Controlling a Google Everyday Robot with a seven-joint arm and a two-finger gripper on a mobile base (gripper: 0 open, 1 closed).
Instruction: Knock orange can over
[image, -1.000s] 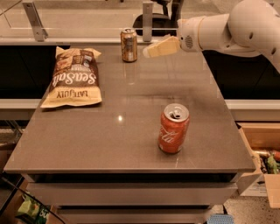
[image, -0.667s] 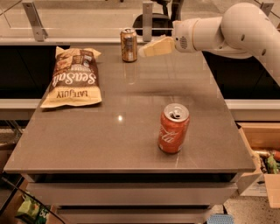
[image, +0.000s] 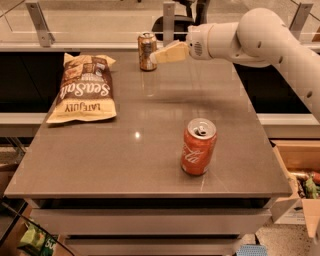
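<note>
The orange can (image: 147, 51), bronze-gold with a silver top rim, stands upright at the far edge of the grey table (image: 100, 160). My gripper (image: 156, 56), with pale tan fingers, reaches in from the right on the white arm (image: 250, 37). Its tip is in front of the can's right edge, at about the height of the can's top.
A brighter red-orange can (image: 198, 146) with white script stands upright near the table's front right. A brown chip bag (image: 85, 87) lies flat at the left. A cardboard box (image: 300, 175) sits on the floor to the right. A glass railing runs behind the table.
The arm has swung left, bringing the gripper tip from a short gap right of the orange can to in front of its right edge. The can still stands upright.
</note>
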